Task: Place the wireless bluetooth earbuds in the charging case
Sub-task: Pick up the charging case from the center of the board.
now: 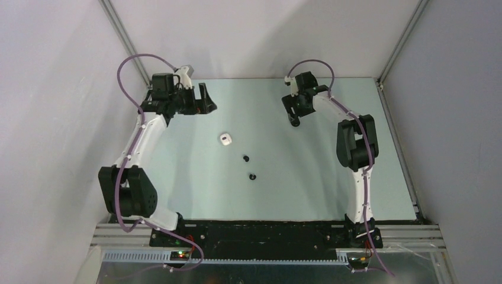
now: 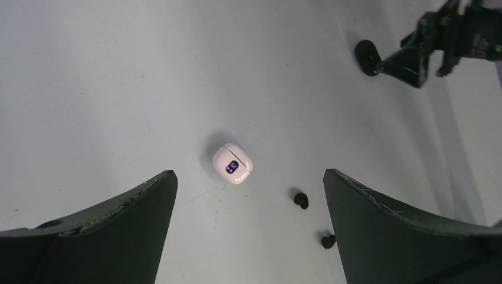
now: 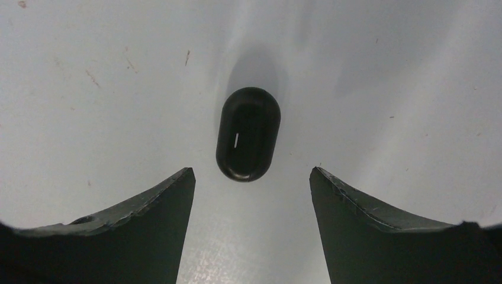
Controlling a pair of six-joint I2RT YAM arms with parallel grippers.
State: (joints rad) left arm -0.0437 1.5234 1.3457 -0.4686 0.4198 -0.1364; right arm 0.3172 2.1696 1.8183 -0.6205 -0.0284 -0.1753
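A shut white pebble-shaped charging case (image 1: 225, 139) lies mid-table, also in the left wrist view (image 2: 232, 164). Two tiny black earbuds (image 1: 245, 158) (image 1: 252, 176) lie loose to its right; the left wrist view shows them too (image 2: 301, 200) (image 2: 328, 241). A shut black case (image 1: 295, 123) lies at the back right, and just ahead of the fingertips in the right wrist view (image 3: 248, 134). My left gripper (image 1: 208, 99) (image 2: 248, 177) is open and empty, above and behind the white case. My right gripper (image 1: 295, 117) (image 3: 251, 171) is open over the black case. No white earbuds show.
The grey-green table (image 1: 308, 177) is walled by white panels with metal corner posts (image 1: 127, 41) (image 1: 399, 41). The right arm's gripper and the black case (image 2: 367, 57) show at the top right of the left wrist view.
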